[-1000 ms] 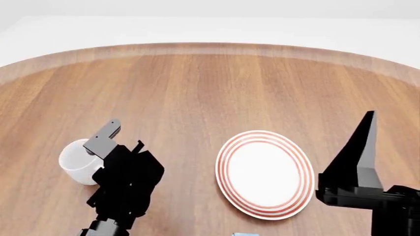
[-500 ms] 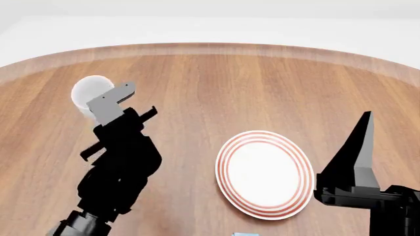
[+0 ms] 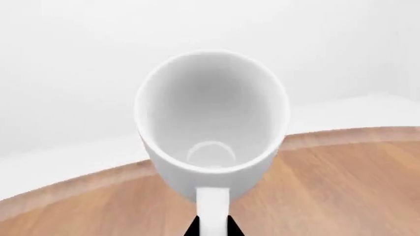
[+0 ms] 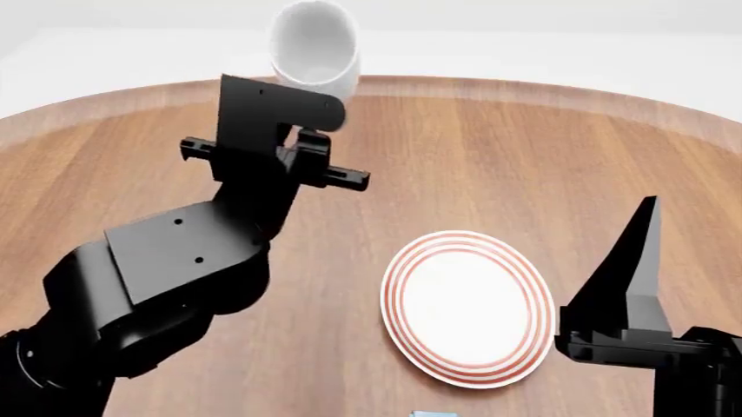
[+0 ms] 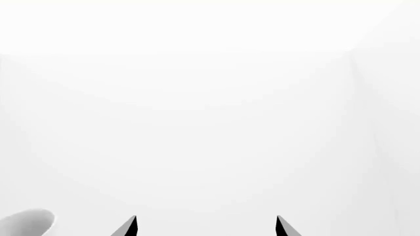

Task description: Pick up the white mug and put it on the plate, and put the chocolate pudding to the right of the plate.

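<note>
The white mug (image 4: 315,50) hangs high above the far left of the table, tipped so its open mouth faces the left wrist camera. My left gripper (image 4: 304,132) is shut on the mug's loop handle (image 3: 213,209), one dark jaw on each side of it. The red-ringed plate (image 4: 467,307) lies flat at the near right, with nothing on it. Only a light blue sliver of the chocolate pudding (image 4: 432,413) shows at the bottom edge, in front of the plate. Just right of the plate, my right gripper (image 4: 649,208) points upward and is open (image 5: 205,219) with nothing between its fingers.
The round wooden table (image 4: 487,148) ends in a curved far edge, with white floor or wall beyond. My left arm's bulky black links (image 4: 162,278) hang over the near left of the table. The right wrist view shows mostly blank white surroundings, with my right gripper's two finger tips at the bottom and a curved edge of the mug at the bottom left.
My left arm has lifted the white mug off the table at the near left and carried it up, farther away and to the right. The right arm and the plate have not moved.
</note>
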Motion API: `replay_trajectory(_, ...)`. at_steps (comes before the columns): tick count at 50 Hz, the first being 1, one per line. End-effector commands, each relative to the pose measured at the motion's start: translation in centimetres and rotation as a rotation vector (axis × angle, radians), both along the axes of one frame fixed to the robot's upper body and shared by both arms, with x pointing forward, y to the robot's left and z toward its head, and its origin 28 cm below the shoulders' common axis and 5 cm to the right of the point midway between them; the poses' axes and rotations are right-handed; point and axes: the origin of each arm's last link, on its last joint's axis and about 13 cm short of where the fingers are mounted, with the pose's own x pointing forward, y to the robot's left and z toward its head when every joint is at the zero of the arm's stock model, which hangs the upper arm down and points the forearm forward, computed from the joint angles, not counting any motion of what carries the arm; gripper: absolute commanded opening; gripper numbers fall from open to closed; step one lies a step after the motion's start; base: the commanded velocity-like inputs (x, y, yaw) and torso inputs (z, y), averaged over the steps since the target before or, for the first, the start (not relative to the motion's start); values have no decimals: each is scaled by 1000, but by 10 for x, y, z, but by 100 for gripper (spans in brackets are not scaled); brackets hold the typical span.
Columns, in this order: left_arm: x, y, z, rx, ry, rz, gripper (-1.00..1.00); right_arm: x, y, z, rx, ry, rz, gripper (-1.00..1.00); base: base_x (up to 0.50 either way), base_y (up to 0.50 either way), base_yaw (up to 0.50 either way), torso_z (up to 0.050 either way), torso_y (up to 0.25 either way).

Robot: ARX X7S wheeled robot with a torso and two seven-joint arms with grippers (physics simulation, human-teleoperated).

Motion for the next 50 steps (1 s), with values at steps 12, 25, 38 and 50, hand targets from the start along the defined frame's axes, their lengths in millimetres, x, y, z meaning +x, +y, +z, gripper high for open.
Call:
replay_trajectory(12,13,12,45,115,149,-344,-100,0,-2,1,-17,-19,-16,100,0,0,0,0,0)
replay_trajectory(25,29,-1,50,188,290,-537,-100,0,-3,1,-14,-16,-15,100,0,0,0,0,0)
replay_trajectory(38,33,-24,35,272,383,-664,-100,1,-2,-1,-12,-11,-12,100,0,0,0,0,0)
replay_trajectory(50,55,-34,11,268,455,-651,-100,1,-3,-1,-9,-7,-16,100,0,0,0,0,0)
